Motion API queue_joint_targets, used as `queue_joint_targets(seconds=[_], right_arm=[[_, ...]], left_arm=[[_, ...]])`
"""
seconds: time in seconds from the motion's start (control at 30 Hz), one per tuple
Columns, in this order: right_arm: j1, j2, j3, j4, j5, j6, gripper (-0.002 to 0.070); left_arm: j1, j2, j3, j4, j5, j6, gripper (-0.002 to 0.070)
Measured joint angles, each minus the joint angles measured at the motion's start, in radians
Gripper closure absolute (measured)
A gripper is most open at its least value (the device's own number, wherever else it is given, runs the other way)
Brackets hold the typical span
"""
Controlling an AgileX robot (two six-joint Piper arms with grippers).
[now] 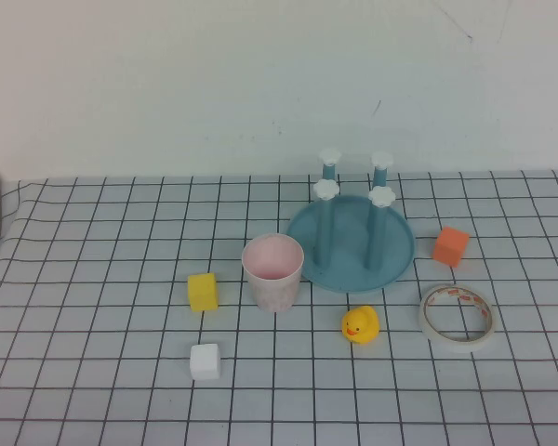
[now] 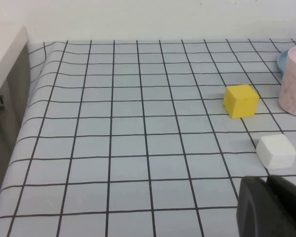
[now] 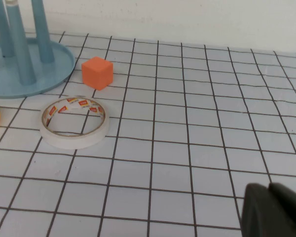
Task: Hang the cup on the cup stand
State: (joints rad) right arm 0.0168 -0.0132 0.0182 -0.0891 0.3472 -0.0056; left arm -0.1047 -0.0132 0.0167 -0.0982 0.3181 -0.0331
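The pale pink cup [image 1: 273,272] stands upright on the checked cloth, mouth up, just left of the cup stand [image 1: 352,243], a round light-blue dish with four blue pegs capped by white flower knobs. The cup's side [image 2: 294,81] also shows in the left wrist view, and the stand's dish [image 3: 39,74] in the right wrist view. My left gripper [image 2: 266,183] is shut and empty, well short of the cup, near the white cube. My right gripper [image 3: 268,190] is shut and empty, far from the stand. Neither arm appears in the high view.
A yellow cube [image 1: 203,291] and a white cube [image 1: 205,360] lie left of the cup. A yellow duck [image 1: 361,324] sits in front of the stand, a white tape roll [image 1: 457,316] to its right, an orange cube [image 1: 451,245] beyond. The table's left edge [image 2: 19,133] drops off.
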Motion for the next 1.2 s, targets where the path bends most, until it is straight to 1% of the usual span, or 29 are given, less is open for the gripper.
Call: queue_joint_targets(seconds=[0.4,0.5,0.97,1.1,1.2], right_arm=[[0.0,0.0,0.0,0.0,0.0,-0.004,0.0678],[0.0,0.0,0.0,0.0,0.0,-0.015,0.0678],[0.0,0.0,0.0,0.0,-0.007,-0.031,0.0678],[0.0,0.0,0.009,0.0,-0.086,-0.033,0.0678],[0.0,0.0,0.01,0.0,-0.232,-0.033,0.0678]], left_arm=[[0.0,0.0,0.0,0.0,0.0,0.0,0.0678],[0.0,0.0,0.0,0.008,0.0,0.033,0.0678],[0.0,0.0,0.0,0.012,0.0,0.043,0.0678],[0.0,0.0,0.0,0.016,-0.038,0.049,0.0678],[0.0,0.0,0.002,0.016,-0.123,0.049,0.0678]])
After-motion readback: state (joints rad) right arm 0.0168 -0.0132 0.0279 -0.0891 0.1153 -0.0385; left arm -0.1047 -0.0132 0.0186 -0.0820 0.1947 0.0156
